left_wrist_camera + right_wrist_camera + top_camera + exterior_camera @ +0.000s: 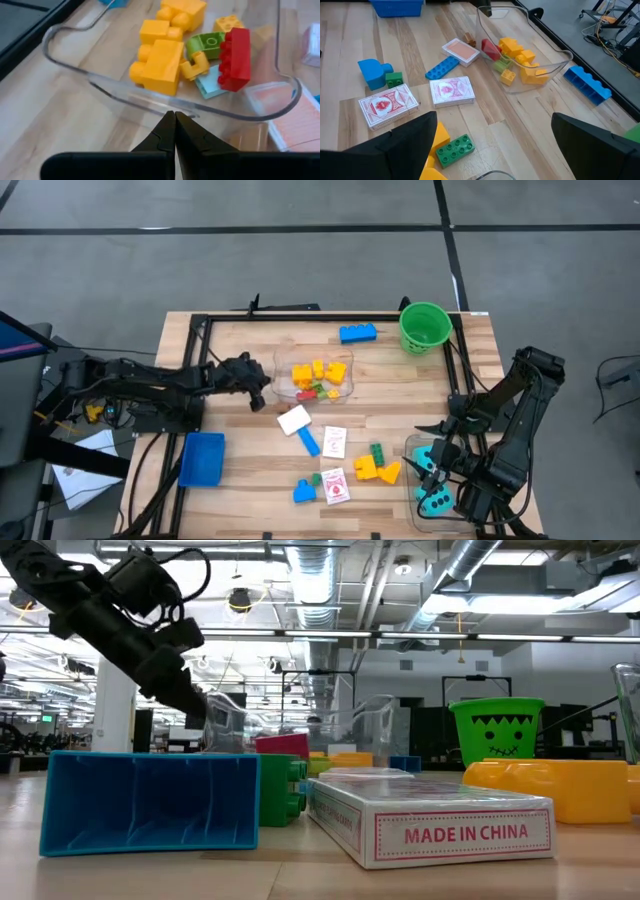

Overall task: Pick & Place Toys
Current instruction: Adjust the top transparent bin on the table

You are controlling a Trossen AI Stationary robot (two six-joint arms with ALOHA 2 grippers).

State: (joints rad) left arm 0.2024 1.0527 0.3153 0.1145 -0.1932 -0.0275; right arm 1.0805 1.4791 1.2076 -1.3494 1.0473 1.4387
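Wooden desk [250, 480] carries scattered toys [375, 465] mid-front. Left pincer [175, 131], pressed together, touches the clear tub's [100, 82] rim; only its wrist view shows that. Right pincer [492, 145], spread, hovers above the front-right corner.

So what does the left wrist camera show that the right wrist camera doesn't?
Only the left wrist view shows the left gripper, jaws shut, right at the rim of the clear tub, plus a pale blue piece under the red brick.

Only the right wrist view shows the right gripper's open jaws, the green brick on the table and the blue tray.

Both show the tub of yellow bricks.
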